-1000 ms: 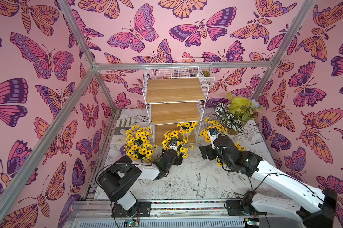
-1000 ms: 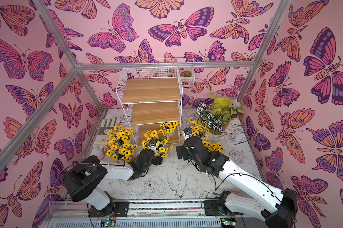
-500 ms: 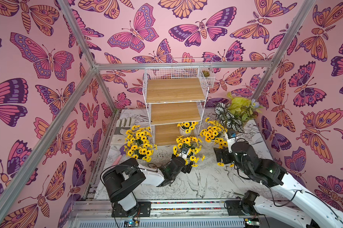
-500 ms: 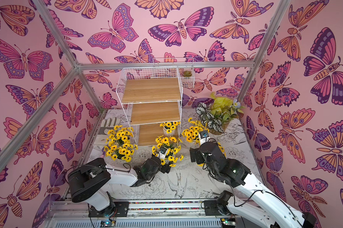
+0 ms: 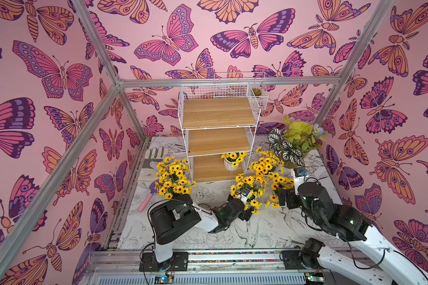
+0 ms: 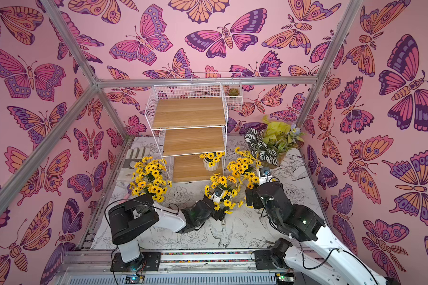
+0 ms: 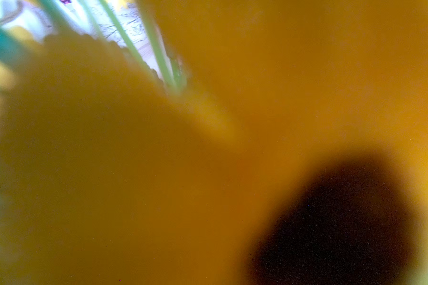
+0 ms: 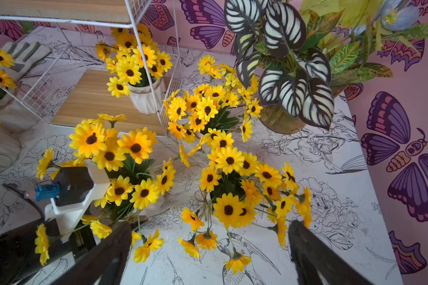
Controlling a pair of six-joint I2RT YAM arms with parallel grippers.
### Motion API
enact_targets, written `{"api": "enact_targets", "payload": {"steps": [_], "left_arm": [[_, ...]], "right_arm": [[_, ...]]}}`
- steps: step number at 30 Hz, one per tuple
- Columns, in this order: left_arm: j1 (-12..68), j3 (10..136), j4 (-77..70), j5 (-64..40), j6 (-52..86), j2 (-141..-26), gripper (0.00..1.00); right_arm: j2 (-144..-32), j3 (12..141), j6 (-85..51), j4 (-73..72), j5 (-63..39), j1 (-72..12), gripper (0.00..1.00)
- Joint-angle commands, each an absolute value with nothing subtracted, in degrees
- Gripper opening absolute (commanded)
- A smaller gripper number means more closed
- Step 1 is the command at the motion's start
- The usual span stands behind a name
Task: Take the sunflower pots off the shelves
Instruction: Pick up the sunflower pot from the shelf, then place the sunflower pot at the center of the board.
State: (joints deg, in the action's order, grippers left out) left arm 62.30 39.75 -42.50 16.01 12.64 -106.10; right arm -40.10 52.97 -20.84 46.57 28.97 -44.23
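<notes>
The shelves [image 5: 217, 113] stand at the back, a white wire rack with wooden boards. One sunflower pot [image 5: 232, 162] sits on the lowest board, also visible in the right wrist view [image 8: 146, 96]. Several more stand on the floor: a big bunch on the left [image 5: 173, 177] and two to the right [image 5: 266, 164]. My left gripper [image 5: 247, 209] reaches under the blooms of another sunflower pot [image 5: 248, 187] in front of the rack and holds it; its fingers are hidden, and yellow petals fill its wrist view. My right gripper [image 8: 208, 246] is open just before the nearest right-hand pot [image 8: 230, 197].
A large plant with striped leaves [image 5: 291, 145] stands at the back right. A work glove [image 5: 153, 158] and a pink-handled trowel [image 5: 146, 199] lie by the left wall. A small wire basket with a succulent [image 5: 258, 95] hangs beside the rack's top.
The left gripper has carried its sunflower pot from in front of the lowest shelf rightwards over the floor. The right arm has drawn back to the right, away from the rack.
</notes>
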Motion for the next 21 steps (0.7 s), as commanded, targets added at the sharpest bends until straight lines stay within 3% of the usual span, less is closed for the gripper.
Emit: {"api": "enact_targets", "payload": {"steps": [1, 21], "left_arm": [[62.4, 42.7, -48.65, 14.89, 12.1, -107.39, 0.67], [63.98, 53.92, -48.68, 9.43, 13.07, -119.78, 0.66]], "right_arm": [[-39.77, 53.69, -21.76, 48.82, 30.85, -43.68, 0.99], [-38.47, 53.53, -22.71, 49.94, 30.66, -43.34, 0.99]]}}
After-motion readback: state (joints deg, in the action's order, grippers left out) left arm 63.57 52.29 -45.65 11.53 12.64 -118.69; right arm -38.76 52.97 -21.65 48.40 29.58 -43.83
